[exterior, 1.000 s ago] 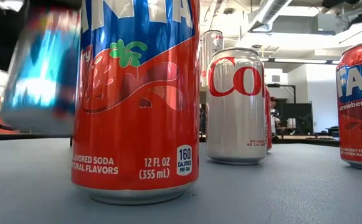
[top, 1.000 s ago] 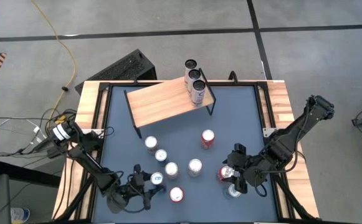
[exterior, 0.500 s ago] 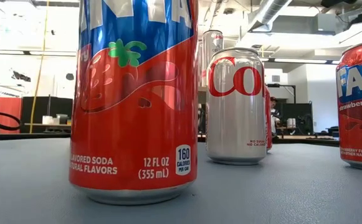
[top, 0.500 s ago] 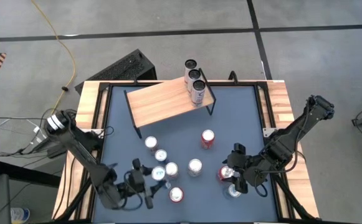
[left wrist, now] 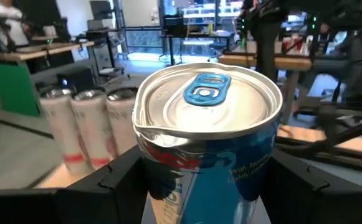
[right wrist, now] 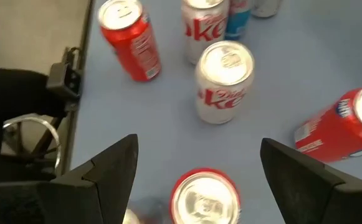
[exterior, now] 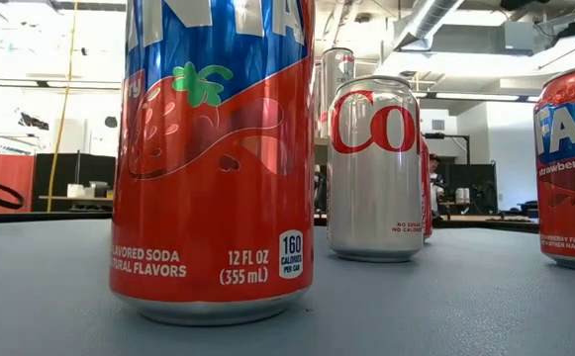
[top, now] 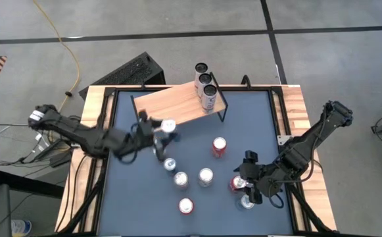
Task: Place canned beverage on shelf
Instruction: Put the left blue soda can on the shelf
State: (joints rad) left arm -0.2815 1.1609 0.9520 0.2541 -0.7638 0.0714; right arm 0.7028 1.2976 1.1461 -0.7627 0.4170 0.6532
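My left gripper (top: 162, 133) is shut on a blue-and-silver can (top: 169, 125), held in the air by the near edge of the wooden shelf (top: 171, 105). Three pale cans (top: 206, 82) stand on the shelf's right end and also show in the left wrist view (left wrist: 84, 127). Several cans stand on the blue table top, among them a red one (top: 219, 146). My right gripper (top: 250, 189) is open at the table's near right. Its fingers stand apart on either side of a red can's top (right wrist: 205, 196). My left gripper pinches the can's side wall just below the rim (left wrist: 168, 168) between its two fingers (left wrist: 121, 180), one on each side. The fingers come about level from the table's left. The can stands upright in the hold, top up, lifted clear of the table.
Loose cans stand in a cluster at the table's middle and near side (top: 180, 179), (top: 206, 176), (top: 187, 206). In the low view a red strawberry soda can (exterior: 213, 158) and a silver cola can (exterior: 374, 168) stand close. A black raised rim (top: 112, 131) frames the table.
My left gripper has risen from the table's near edge with the blue can and carried it toward the far edge, up to the shelf's near edge. The can has stayed upright and is lifted clear of the table.
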